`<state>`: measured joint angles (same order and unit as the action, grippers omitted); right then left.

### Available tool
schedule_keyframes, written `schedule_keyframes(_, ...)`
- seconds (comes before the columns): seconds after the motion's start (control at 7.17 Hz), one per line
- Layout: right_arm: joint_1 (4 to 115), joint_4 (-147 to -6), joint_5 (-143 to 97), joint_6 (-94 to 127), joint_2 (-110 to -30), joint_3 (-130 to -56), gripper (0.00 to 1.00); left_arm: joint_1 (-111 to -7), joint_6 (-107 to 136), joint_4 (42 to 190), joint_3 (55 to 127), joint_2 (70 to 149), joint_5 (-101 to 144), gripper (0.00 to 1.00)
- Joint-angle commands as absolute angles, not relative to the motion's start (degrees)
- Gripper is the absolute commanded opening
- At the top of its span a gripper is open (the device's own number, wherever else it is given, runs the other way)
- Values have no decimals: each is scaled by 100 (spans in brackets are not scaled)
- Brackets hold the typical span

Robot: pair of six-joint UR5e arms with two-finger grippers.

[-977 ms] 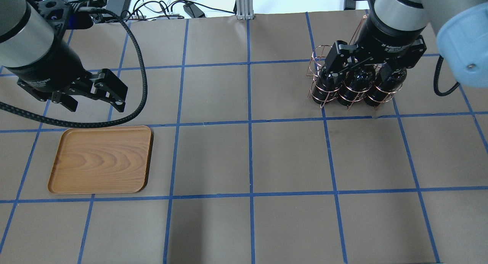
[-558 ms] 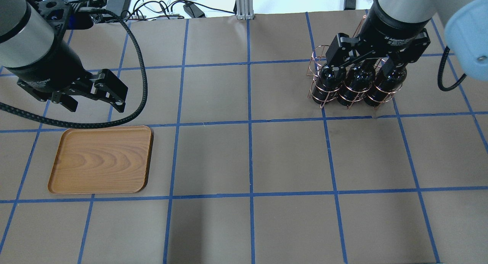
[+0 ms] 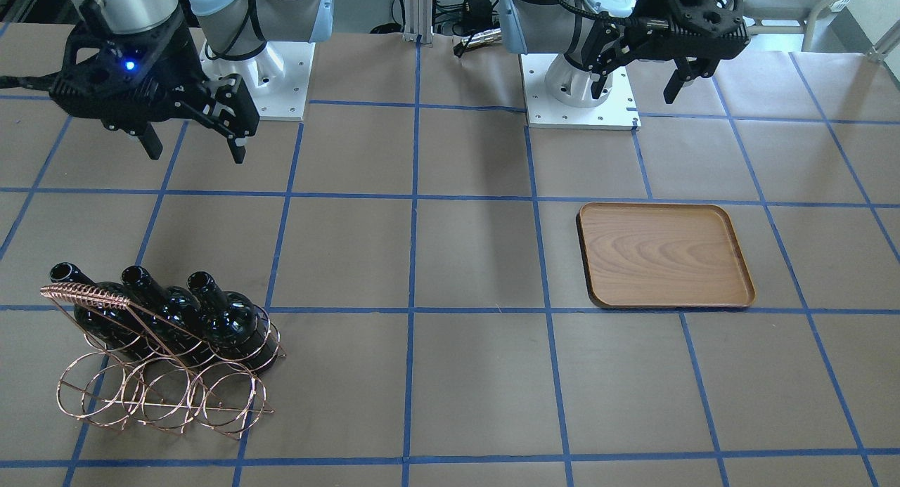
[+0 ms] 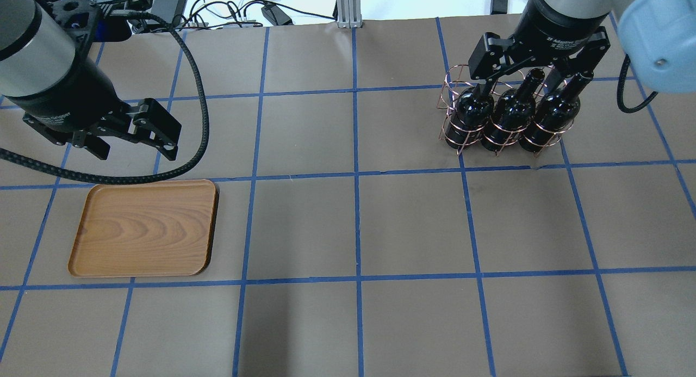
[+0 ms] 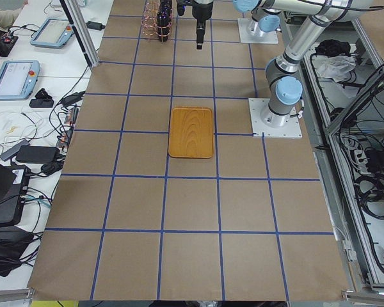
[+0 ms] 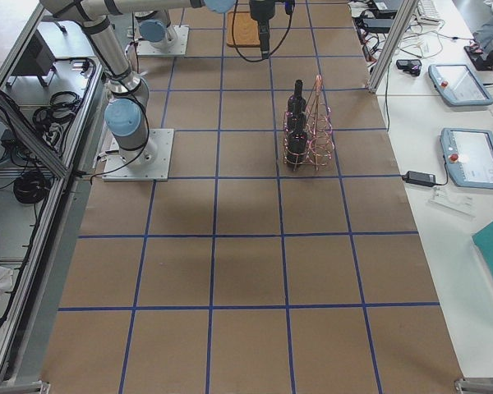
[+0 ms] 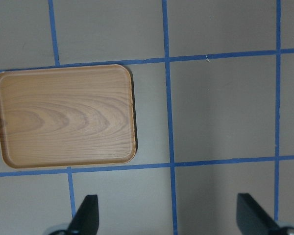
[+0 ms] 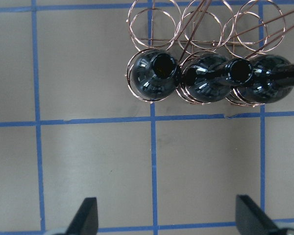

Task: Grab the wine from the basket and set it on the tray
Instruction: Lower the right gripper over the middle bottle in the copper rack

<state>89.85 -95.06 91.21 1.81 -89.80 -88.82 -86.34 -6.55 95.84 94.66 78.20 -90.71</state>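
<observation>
Sitting in the basket (image 3: 162, 403): all three wine bottles (image 3: 171, 311), none on the tray (image 3: 664, 255). Right gripper (image 3: 195, 150) and left gripper (image 4: 133, 147) both gape empty.

The wine bottles (image 4: 508, 116) are glossy black glass, the basket (image 3: 162, 395) shiny copper wire, the tray (image 4: 144, 228) smooth grained wood, the table cover (image 4: 413, 224) matt brown paper.

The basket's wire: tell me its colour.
Rose-gold, a shiny coppery metal; the basket shows it best in the exterior front-facing view.
</observation>
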Motion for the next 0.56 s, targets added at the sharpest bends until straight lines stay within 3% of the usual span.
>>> schedule_keyframes(0.0, 8580, -9947, 9097, -77, -8213, -8719, 100, -8648, -650, 9598, 9475, 7813, -9027, 100)
schedule_keyframes(0.42, 8112, -10090, 9026, -536, -7832, -8675, 97, -8648, -624, 9571, 9475, 7848, -9000, 100)
